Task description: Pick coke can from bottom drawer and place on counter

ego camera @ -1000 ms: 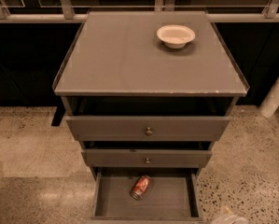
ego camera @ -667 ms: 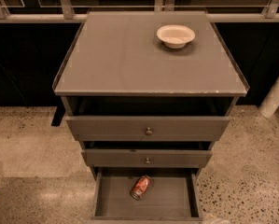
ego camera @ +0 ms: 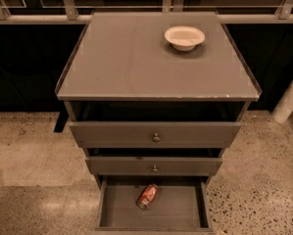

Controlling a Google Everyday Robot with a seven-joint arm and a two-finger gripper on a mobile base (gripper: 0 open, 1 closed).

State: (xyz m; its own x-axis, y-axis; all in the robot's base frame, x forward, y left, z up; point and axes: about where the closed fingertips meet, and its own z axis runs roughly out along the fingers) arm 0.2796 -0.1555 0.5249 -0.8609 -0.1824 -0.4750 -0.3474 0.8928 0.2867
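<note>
While end effector is unseen, bowl [ego camera: 184, 37] on counter [ego camera: 126, 62], coke can [ego camera: 148, 196] in bottom drawer [ego camera: 178, 213]

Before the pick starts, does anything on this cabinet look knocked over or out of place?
Only the can: it lies tipped on its side, slanted, on the floor of the open bottom drawer rather than standing. The bowl sits upright on the counter, and nothing looks spilled. The gripper is not in view.

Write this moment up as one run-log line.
stage: can not yet picked | can: on its side in open bottom drawer | counter: holds white bowl, back right | gripper: not in view
</note>
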